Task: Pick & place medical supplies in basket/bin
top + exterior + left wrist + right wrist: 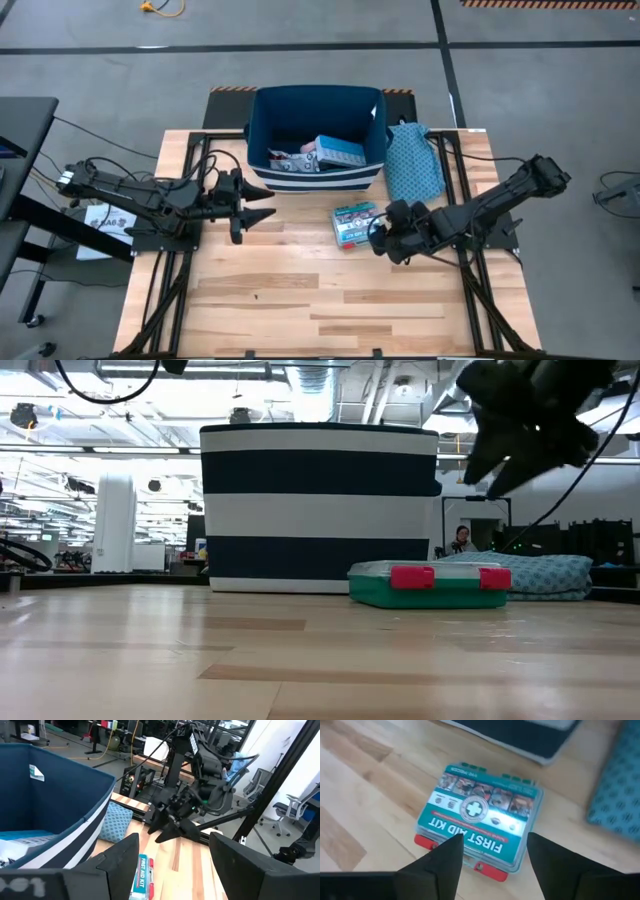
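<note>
The teal-and-red first aid box (pixel 353 225) lies flat on the table in front of the navy striped bin (pixel 262 120); its lid and red clasps fill the right wrist view (pixel 480 817). My right gripper (pixel 381 236) is open and hovers above the box's near right side (pixel 492 865), raised off the table in the low view (pixel 505 455). My left gripper (pixel 262 207) is open and waits level in front of the bin's left corner. Inside the bin lie a light blue item (pixel 338 150) and white packets (pixel 290 160).
A teal patterned cloth bag (pixel 412 160) lies right of the bin, behind the box. The near half of the wooden table (pixel 320 310) is bare. The left wrist view shows the bin wall (pixel 50 820), the box (pixel 142 877) and the right arm (pixel 185 810) beyond.
</note>
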You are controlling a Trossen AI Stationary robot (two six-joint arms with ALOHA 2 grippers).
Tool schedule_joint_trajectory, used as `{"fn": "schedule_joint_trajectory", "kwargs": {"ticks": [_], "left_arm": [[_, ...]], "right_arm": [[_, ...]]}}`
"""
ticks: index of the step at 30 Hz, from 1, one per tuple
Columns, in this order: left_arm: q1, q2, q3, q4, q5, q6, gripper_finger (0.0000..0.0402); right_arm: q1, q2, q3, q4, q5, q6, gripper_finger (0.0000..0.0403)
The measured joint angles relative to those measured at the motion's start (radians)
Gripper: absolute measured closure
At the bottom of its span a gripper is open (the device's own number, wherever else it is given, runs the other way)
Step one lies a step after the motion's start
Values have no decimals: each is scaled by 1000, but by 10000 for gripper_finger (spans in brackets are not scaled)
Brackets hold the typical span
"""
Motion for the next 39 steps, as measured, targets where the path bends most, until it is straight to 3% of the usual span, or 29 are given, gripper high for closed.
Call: {"fn": "schedule_joint_trajectory", "kwargs": {"ticks": [15,28,39], "left_arm": [[1,156,1,4,2,-1,170],[10,198,1,5,10,68,170],[51,198,1,-74,45,64,170]], "right_arm": [[5,0,-131,271,-77,198,178],[74,0,-130,231,-80,239,178],[-16,0,-130,43,-81,228,179]]}}
